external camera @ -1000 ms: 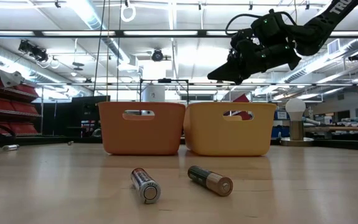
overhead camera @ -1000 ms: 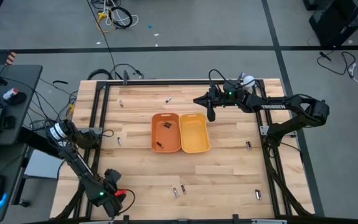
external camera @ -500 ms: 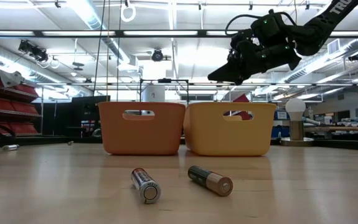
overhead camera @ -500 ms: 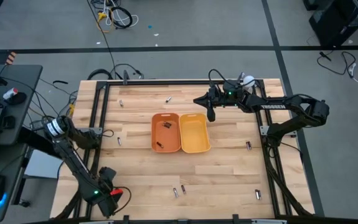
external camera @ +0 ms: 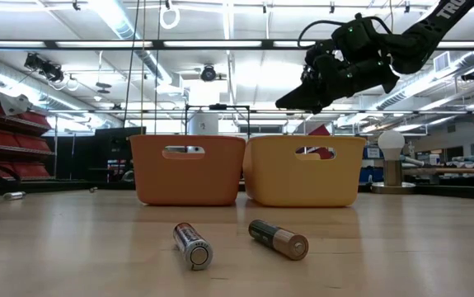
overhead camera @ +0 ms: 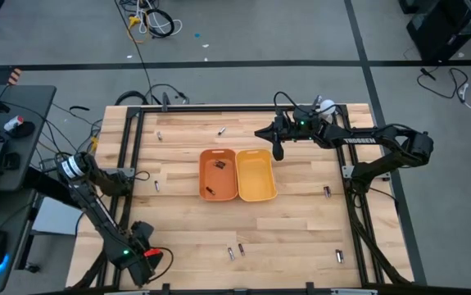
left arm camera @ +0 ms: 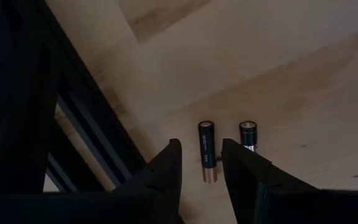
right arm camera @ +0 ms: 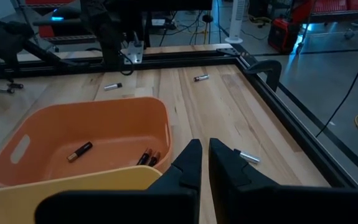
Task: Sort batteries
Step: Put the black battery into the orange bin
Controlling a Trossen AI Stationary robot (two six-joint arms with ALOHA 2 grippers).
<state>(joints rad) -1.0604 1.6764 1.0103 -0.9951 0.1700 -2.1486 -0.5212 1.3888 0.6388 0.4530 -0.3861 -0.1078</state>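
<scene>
Well to the near-left of the orange tray (overhead camera: 203, 174), the left gripper (overhead camera: 153, 254) has slid a little further toward the table's corner over the last second. Its fingers are slightly open and empty around the line to two loose batteries (left arm camera: 207, 151) on the wood, so a pickup there looks to be the step in hand. Just beyond the orange tray's far-right corner, the right gripper (overhead camera: 278, 152) has not moved. It hangs above the neighbouring yellow tray (overhead camera: 256, 195), pinched nearly together on nothing, while a few batteries (right arm camera: 79, 151) already lie sorted in the orange tray.
</scene>
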